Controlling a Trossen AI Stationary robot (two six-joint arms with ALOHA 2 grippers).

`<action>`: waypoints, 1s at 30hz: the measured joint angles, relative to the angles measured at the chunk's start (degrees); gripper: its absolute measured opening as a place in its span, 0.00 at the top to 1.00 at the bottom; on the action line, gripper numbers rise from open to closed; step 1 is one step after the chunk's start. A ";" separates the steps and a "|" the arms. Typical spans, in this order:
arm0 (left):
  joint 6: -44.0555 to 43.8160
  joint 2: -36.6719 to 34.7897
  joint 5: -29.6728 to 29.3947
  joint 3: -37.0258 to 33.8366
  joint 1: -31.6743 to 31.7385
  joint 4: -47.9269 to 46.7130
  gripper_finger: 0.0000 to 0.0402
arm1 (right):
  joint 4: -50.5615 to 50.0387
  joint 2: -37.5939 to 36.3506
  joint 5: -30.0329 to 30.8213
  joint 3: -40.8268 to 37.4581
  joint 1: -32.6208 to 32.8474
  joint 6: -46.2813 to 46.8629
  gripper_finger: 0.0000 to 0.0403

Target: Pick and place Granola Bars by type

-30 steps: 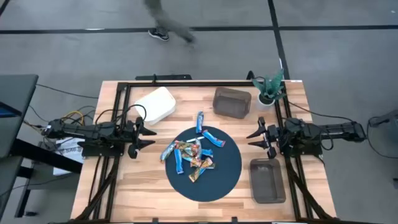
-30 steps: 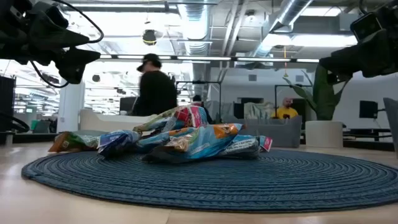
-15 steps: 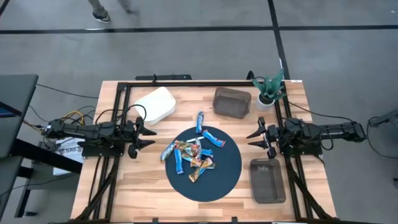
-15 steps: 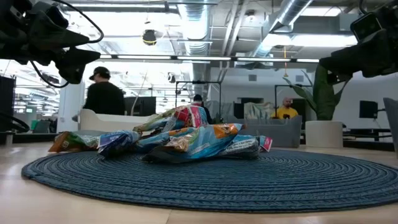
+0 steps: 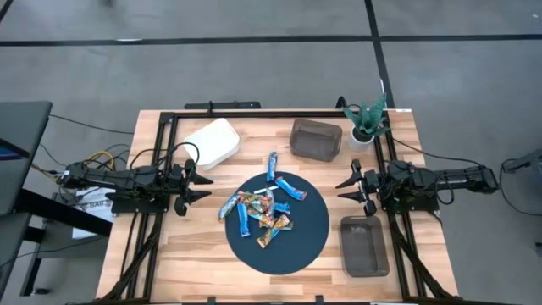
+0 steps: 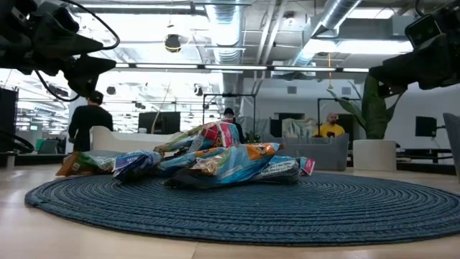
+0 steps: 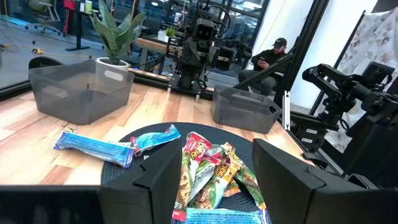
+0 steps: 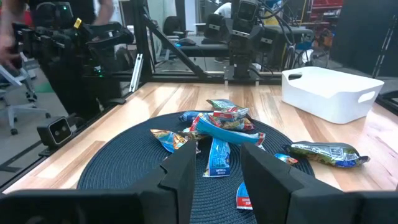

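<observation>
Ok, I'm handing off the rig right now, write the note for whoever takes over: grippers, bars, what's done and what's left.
Left gripper: open, empty, at the table's left side beside the mat.
Right gripper: open, empty, at the right side.
Granola bars: heaped on the round blue mat; one blue bar lies partly off its far edge.
White bin and the two grey bins look empty.
Done: nothing sorted yet.
Left: pick every bar and bin it by type.
</observation>
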 joint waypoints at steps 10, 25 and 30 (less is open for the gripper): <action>0.01 -0.01 -0.02 -0.01 -0.01 0.00 0.53 | -0.01 0.01 -0.01 0.00 0.00 0.01 0.70; -13.63 -0.02 -0.02 0.00 -0.02 0.32 0.53 | 0.00 0.00 0.00 0.00 0.00 0.00 0.70; -32.18 -0.02 -0.61 -0.01 -0.01 0.65 0.53 | -0.01 0.02 0.00 0.00 0.00 0.01 0.70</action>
